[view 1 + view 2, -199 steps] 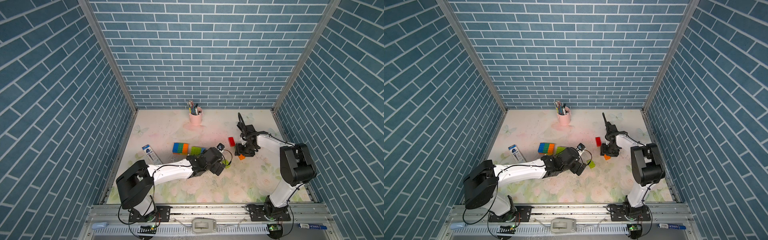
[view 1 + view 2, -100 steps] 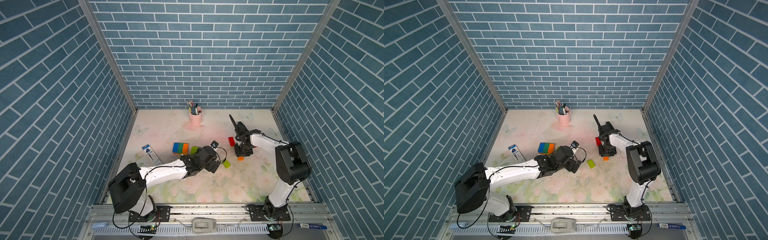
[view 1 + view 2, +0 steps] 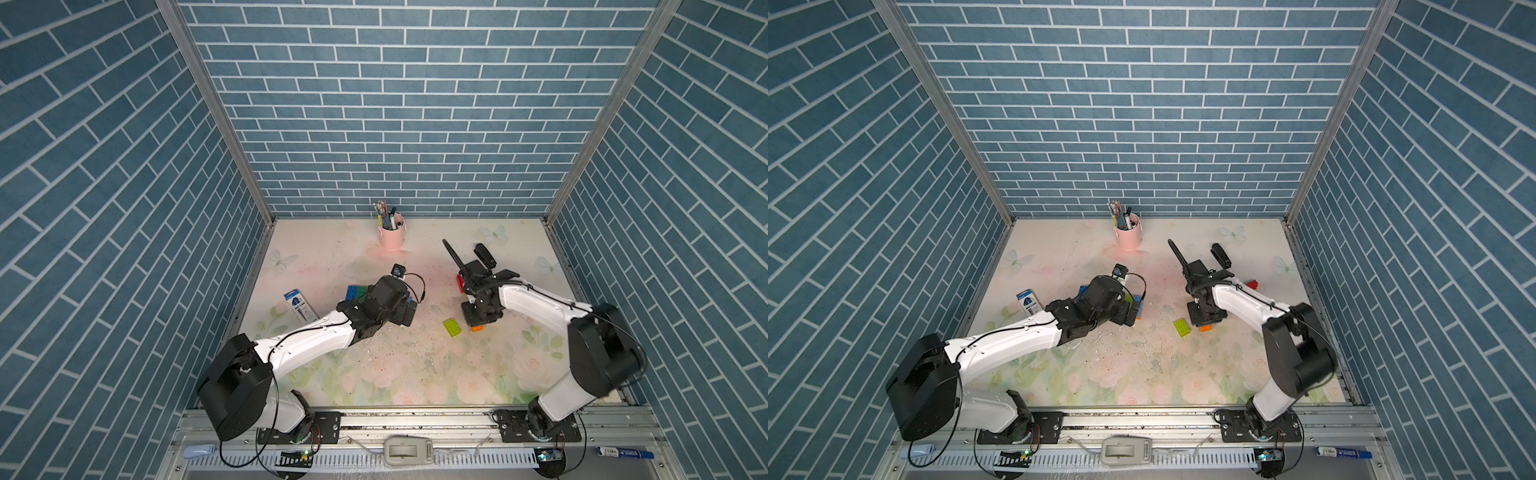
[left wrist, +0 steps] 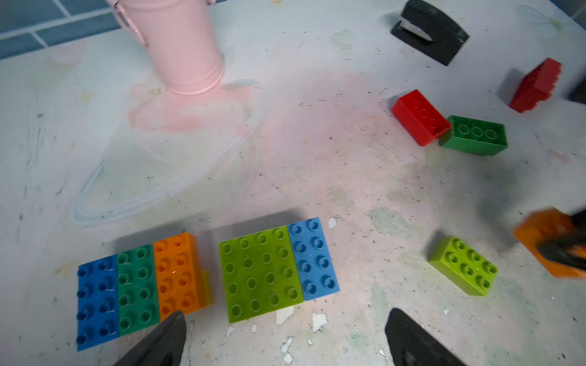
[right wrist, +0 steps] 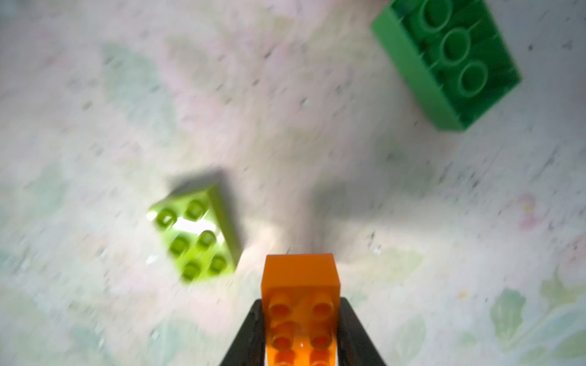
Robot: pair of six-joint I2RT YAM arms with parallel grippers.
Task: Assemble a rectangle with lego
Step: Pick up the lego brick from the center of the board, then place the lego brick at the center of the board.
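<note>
The right gripper (image 5: 301, 302) held an orange brick (image 5: 299, 275) tight; the left gripper (image 4: 287, 315) stood open. Next, it probably had to go toward nine o'clock, to the joined bricks (image 4: 263, 269).

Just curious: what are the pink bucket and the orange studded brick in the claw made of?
The pink bucket: likely painted sheet metal, satin; rolled bead at base. The orange studded brick in the right gripper: glossy moulded plastic; crisp shiny studs.

The floral table (image 3: 415, 374) bears a pink cup (image 3: 391, 235), a black stapler (image 4: 431, 30), a blue box (image 3: 300, 305) and scattered lego bricks (image 4: 260, 269).
</note>
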